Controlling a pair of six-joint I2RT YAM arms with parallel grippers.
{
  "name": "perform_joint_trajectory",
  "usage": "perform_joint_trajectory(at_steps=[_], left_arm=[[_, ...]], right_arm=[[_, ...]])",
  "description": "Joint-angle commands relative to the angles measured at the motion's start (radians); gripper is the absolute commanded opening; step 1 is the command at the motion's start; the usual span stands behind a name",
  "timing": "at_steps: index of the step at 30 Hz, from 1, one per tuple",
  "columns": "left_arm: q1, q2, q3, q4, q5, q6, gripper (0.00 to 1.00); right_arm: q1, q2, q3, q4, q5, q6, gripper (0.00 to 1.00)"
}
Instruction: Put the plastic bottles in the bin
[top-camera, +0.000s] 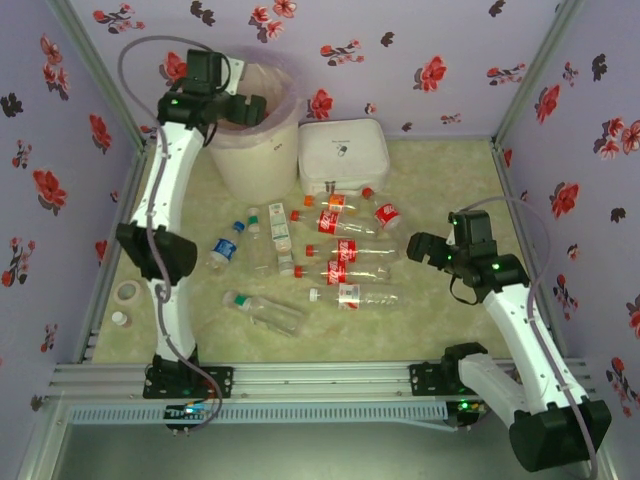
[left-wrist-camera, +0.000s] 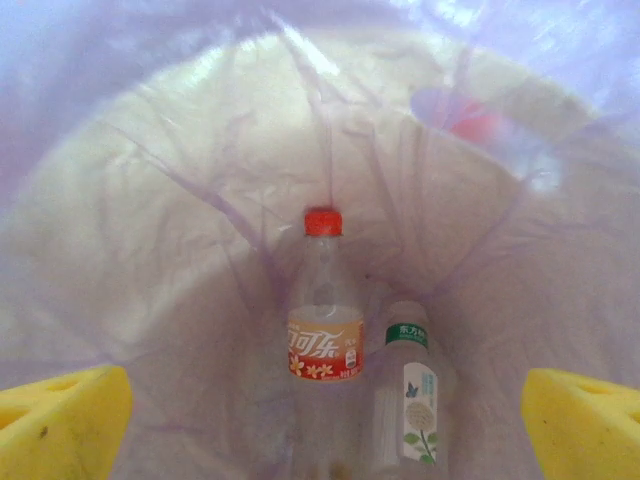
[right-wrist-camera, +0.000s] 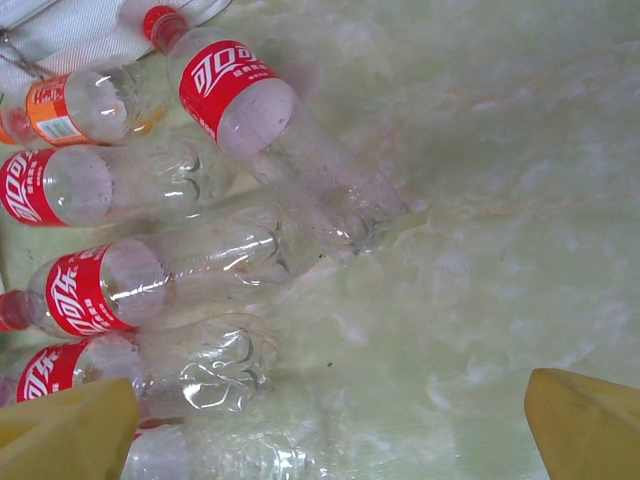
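Note:
The bin (top-camera: 250, 150), cream-white with a pinkish bag, stands at the back left. My left gripper (top-camera: 240, 108) hangs over its mouth, open and empty. Looking down inside the bin's lined wall (left-wrist-camera: 150, 200), I see a red-capped bottle with an orange-red label (left-wrist-camera: 322, 320) and a green-labelled bottle (left-wrist-camera: 408, 390) lying at the bottom, below my left gripper (left-wrist-camera: 325, 430). Several plastic bottles (top-camera: 340, 250) lie scattered mid-table. My right gripper (top-camera: 425, 248) hovers open just right of them, nothing between its yellow pads (right-wrist-camera: 590, 420). Red-labelled bottles (right-wrist-camera: 240, 100) lie to its left.
A flat white rounded-square case (top-camera: 343, 155) sits right of the bin, touching the far bottles. A tape ring (top-camera: 127, 292) and a small white cap (top-camera: 119, 319) lie at the left edge. Flowered walls close three sides. Bare mat (right-wrist-camera: 500, 200) lies under the right gripper.

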Motion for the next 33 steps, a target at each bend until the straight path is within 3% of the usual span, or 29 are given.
perform_joint_trajectory(at_steps=[1, 8, 10, 13, 16, 18, 22, 24, 31, 33], left_arm=[[-0.009, -0.170, -0.090, 0.019, -0.012, 0.030, 1.00], [-0.035, -0.508, -0.456, 0.092, 0.011, -0.026, 1.00], [-0.047, -0.656, -0.650, 0.170, 0.026, -0.121, 1.00], [-0.071, -0.898, -1.030, 0.416, 0.156, -0.279, 1.00], [-0.108, -1.047, -1.240, 0.505, 0.182, -0.445, 1.00], [-0.156, -1.106, -1.313, 0.489, 0.105, -0.542, 1.00], [-0.266, -1.192, -1.492, 0.580, 0.016, -0.619, 1.00], [-0.274, -1.194, -1.541, 0.617, 0.003, -0.650, 1.00], [-0.292, -1.144, -1.509, 0.547, -0.035, -0.638, 1.00], [-0.304, -1.143, -1.507, 0.547, -0.029, -0.642, 1.00]], right_arm=[[-0.007, -0.006, 0.022, -0.006, 0.030, -0.105, 0.99], [-0.008, 0.154, 0.108, -0.050, 0.032, -0.316, 0.97], [-0.007, 0.224, 0.138, -0.059, 0.072, -0.340, 0.95], [-0.006, 0.315, 0.173, -0.038, 0.085, -0.374, 0.92], [-0.006, 0.399, 0.227, -0.019, 0.090, -0.400, 0.79], [-0.008, 0.469, 0.273, -0.041, 0.066, -0.423, 0.72], [-0.006, 0.615, 0.371, -0.109, 0.037, -0.488, 0.71], [-0.006, 0.657, 0.386, -0.116, 0.054, -0.519, 0.76], [-0.012, 0.756, 0.436, -0.163, 0.057, -0.545, 0.79], [-0.020, 0.772, 0.426, -0.156, 0.045, -0.542, 0.87]])
